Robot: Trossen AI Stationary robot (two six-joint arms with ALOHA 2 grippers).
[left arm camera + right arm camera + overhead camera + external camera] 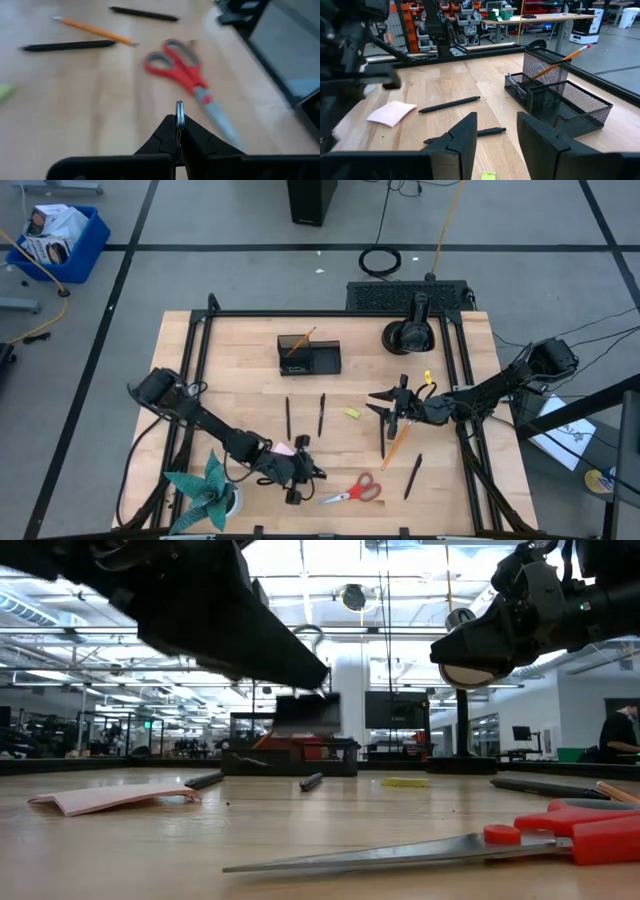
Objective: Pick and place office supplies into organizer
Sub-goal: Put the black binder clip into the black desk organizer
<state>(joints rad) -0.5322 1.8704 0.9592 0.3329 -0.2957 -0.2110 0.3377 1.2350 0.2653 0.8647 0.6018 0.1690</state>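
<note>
Wooden table [250, 360]: scissors [355, 491] near front edge, organizer [309, 355] rearward.

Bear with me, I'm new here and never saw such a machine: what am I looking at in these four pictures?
This is a robot with two dark arms at a wooden table. One picture looks straight down from above, one looks level across the tabletop, and two come from cameras on the arms' wrists. The left tool is shut on a small metal loop near the red scissors. The right tool is open and empty, over the table's middle. Lying there: black pens, an orange pencil, a pink pad and a yellow bit. The black mesh organizer holds a second pencil.
</note>
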